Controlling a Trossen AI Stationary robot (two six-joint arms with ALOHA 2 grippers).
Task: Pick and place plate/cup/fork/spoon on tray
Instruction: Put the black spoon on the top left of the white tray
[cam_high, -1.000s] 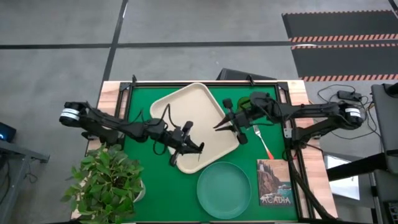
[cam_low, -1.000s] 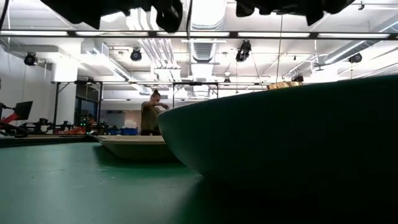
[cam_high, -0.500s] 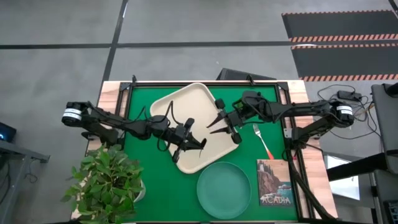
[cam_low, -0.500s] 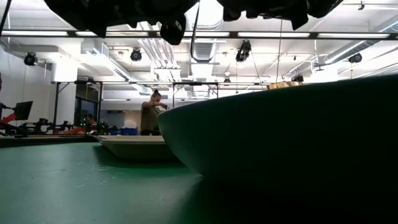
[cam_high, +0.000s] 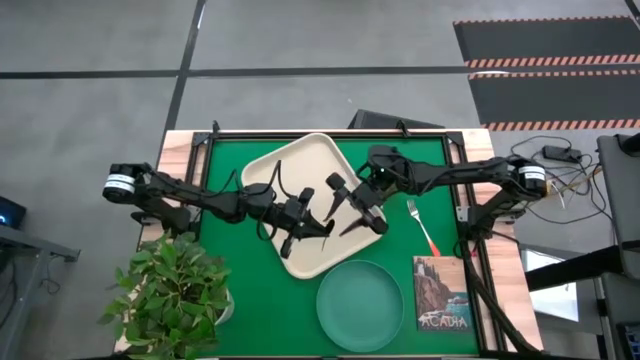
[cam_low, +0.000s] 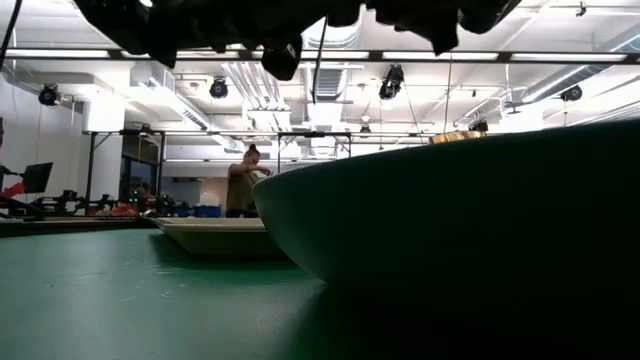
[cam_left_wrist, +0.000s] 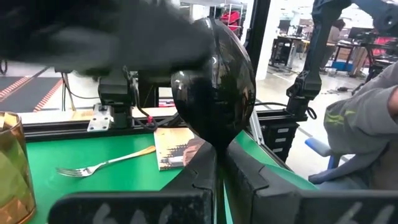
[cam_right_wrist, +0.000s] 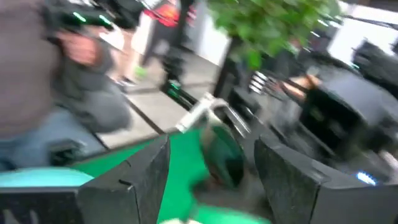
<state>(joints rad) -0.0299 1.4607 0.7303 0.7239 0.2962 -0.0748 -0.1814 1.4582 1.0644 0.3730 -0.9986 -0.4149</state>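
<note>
My left gripper (cam_high: 318, 228) hovers over the near part of the cream tray (cam_high: 290, 175) and is shut on the metal spoon (cam_left_wrist: 214, 87), whose bowl sticks out past the fingertips. My right gripper (cam_high: 346, 207) stands half open over the tray's right side, facing the left gripper and touching nothing. The teal plate (cam_high: 362, 305) lies on the green mat nearer than the tray. The red-handled fork (cam_high: 421, 226) lies on the mat to the tray's right. The amber cup (cam_left_wrist: 11, 168) stands upright on the mat, seen clearly only in the left wrist view. My left gripper pinches the spoon at its neck (cam_left_wrist: 219, 144), just below the bowl, between its two fingers. The fingers come about level from the table's left and lie along the spoon. The bowl points toward the table's right, above the tray. The handle is hidden behind the fingers.
An "Acadia" picture book (cam_high: 442, 292) lies at the near right, beside the plate. A potted plant (cam_high: 170, 290) stands off the mat's near left corner. In the low view the plate (cam_low: 450, 220) fills the foreground; a person stands far off in the room.
My right gripper has moved toward the table's left, out over the tray toward the left gripper, and has opened about halfway. My left gripper has stayed over the tray's near part, still shut on the spoon.
</note>
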